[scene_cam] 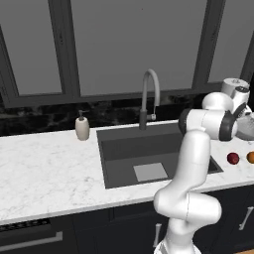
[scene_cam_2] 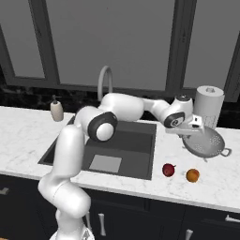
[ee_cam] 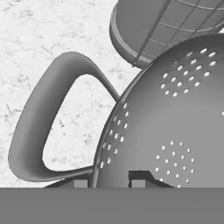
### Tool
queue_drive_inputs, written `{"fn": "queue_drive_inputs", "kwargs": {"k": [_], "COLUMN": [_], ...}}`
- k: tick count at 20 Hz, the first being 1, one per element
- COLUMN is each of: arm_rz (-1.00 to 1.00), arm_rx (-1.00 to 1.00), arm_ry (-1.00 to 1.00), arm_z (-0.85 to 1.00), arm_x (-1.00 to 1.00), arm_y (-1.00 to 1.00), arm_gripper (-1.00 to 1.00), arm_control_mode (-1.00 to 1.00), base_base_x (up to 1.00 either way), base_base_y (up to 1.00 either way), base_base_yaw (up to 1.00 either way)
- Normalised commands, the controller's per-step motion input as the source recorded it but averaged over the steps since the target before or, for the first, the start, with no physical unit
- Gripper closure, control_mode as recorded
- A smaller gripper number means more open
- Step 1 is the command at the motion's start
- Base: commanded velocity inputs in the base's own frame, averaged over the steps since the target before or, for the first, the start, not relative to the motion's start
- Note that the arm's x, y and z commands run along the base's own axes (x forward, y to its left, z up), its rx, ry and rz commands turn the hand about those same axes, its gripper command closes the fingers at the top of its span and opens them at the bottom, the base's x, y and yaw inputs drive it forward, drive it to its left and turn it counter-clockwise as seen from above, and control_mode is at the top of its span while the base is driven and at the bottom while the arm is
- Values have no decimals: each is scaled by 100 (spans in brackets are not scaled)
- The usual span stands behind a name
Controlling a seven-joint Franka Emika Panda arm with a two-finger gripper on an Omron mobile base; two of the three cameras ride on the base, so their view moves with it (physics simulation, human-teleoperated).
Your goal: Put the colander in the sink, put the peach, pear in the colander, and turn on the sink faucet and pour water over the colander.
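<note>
- The pale grey-white perforated round colander (scene_cam_2: 205, 142) sits tilted at the right middle of the right base view, on the white marbled worktop (scene_cam_2: 28, 133), just beside the white paper-towel roll (scene_cam_2: 208, 106) behind it.
- The white arm's dark two-pronged fingers (ee_cam: 110, 178) are open astride the colander's rim; at the bottom of the hand view one tip sits on each side of the wall, next to the looped side handle.
- The small dark red pear (scene_cam_2: 168, 169) and the small round orange-yellow peach (scene_cam_2: 192, 175) lie near each other on the worktop, lower right of the right base view, in front of the colander and apart from it.
- The large dark grey rectangular sink (scene_cam: 119, 149) fills the centre of the left base view, with a light grey square patch on its floor.
- The tall grey gooseneck faucet (scene_cam: 150, 84) rises behind it; a small beige soap bottle (scene_cam: 82, 128) stands to the left.
</note>
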Motion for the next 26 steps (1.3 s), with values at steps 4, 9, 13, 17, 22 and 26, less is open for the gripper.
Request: {"fn": "queue_drive_inputs", "kwargs": {"k": [4, 9, 13, 17, 22, 26], "arm_rz": [-6, -1, 2, 14, 17, 15], "arm_rx": [-14, -16, -12, -5, 0, 0], "arm_ry": [-13, -3, 0, 4, 4, 3], "arm_z": [14, 39, 48, 30, 4, 1], "arm_x": [0, -17, -34, -39, -62, -62], "arm_y": [0, 22, 56, 64, 59, 58], "arm_gripper": [100, 100, 100, 100, 100, 100], "arm_control_mode": [-100, -100, -100, -100, -100, -100], "base_base_x": [0, 0, 0, 0, 0, 0], "base_base_y": [0, 0, 0, 0, 0, 0], "base_base_yaw": [0, 0, 0, 0, 0, 0]}}
